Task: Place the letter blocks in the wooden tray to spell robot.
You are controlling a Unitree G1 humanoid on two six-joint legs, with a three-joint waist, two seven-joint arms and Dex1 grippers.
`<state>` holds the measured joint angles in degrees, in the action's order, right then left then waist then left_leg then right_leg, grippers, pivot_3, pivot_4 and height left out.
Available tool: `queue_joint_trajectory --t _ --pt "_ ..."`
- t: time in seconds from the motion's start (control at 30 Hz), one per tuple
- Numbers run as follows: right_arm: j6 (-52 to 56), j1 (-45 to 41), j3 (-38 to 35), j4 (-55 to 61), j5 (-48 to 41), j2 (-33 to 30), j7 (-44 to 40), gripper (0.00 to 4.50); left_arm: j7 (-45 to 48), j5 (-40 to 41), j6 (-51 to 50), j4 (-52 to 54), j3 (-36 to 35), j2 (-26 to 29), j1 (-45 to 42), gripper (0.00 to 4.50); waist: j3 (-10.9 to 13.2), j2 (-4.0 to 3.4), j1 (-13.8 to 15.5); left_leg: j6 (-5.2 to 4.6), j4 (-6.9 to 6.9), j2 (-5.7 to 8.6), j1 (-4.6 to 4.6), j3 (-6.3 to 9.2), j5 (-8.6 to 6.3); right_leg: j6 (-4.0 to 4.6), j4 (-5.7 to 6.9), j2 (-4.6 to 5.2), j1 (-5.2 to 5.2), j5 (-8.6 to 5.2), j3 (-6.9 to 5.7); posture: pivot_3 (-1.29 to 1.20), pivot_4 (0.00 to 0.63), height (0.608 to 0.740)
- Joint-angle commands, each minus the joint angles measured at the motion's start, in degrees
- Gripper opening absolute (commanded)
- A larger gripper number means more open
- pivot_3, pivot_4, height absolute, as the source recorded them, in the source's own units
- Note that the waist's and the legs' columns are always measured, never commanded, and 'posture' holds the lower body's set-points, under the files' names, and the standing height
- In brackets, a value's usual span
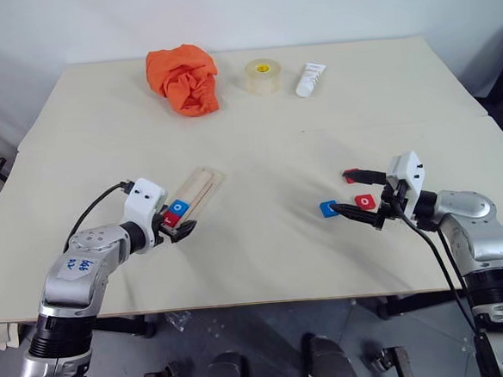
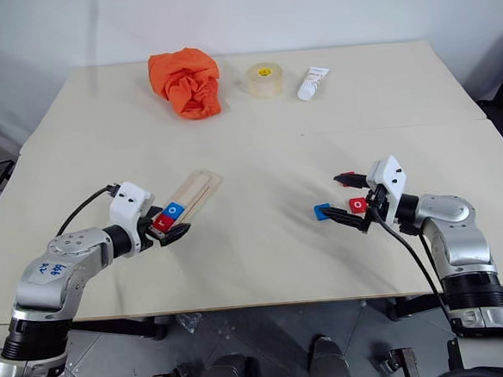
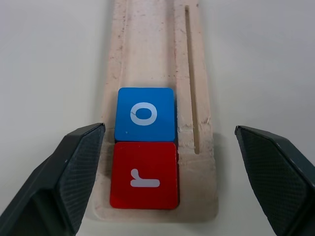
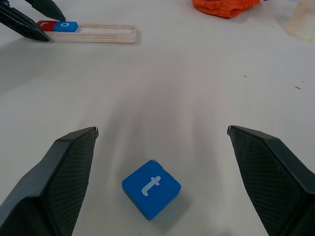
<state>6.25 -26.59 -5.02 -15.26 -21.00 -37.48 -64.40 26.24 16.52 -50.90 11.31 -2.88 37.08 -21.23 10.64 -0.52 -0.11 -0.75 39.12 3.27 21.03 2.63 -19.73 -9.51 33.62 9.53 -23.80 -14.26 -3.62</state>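
From the head views, the left gripper (image 1: 178, 229) hangs with fingers spread at the near end of the wooden tray (image 1: 201, 188), where a red block (image 1: 169, 218) and a blue block (image 1: 178, 207) sit side by side. The right gripper (image 1: 353, 193) also has its fingers spread, a red tile (image 1: 366, 202) between them and a blue tile (image 1: 328, 209) just past the tips. In the left wrist view both fingers straddle the tray end, holding nothing. In the right wrist view the blue "t" tile lies between the open fingers, untouched.
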Motion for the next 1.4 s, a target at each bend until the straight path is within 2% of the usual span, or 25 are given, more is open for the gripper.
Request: queue_joint_trajectory --t 0.03,0.67,0.93,1.4 --pt "-0.6 -0.1 -1.8 1.5 -0.6 -1.3 -0.1 4.42 -1.2 -0.1 -1.4 2.4 -2.3 0.3 -0.2 4.5 0.0 0.0 0.0 0.0 0.0 0.0 0.0 0.0 0.0 0.0 -0.01 0.0 0.0 0.0 0.0 0.0 0.15 0.74" --pt "-0.5 -0.1 -1.7 1.3 -0.3 -1.6 -0.1 4.42 -0.8 0.6 -5.9 4.3 -4.6 1.9 -2.3 4.5 0.0 0.01 0.0 0.0 0.01 0.0 0.02 0.01 0.0 0.0 -0.01 0.0 0.0 0.0 -0.01 0.0 0.15 0.74" --pt "-0.7 -0.1 -1.6 1.2 -0.2 -1.4 0.1 4.42 3.3 0.0 -2.4 -1.0 -3.3 3.8 -0.1 4.5 0.0 0.01 0.1 0.0 0.01 0.01 0.02 0.01 0.0 0.0 -0.01 0.0 -0.01 0.0 -0.01 0.0 0.15 0.74" --pt "-0.7 -0.5 -1.5 1.0 0.0 -1.4 0.2 4.42 11.5 -1.5 4.5 -9.4 1.7 5.3 -1.3 4.5 0.0 -0.01 0.2 0.0 0.04 0.01 -0.01 0.0 0.0 0.0 0.04 0.0 0.01 0.0 0.0 0.0 0.15 0.74"
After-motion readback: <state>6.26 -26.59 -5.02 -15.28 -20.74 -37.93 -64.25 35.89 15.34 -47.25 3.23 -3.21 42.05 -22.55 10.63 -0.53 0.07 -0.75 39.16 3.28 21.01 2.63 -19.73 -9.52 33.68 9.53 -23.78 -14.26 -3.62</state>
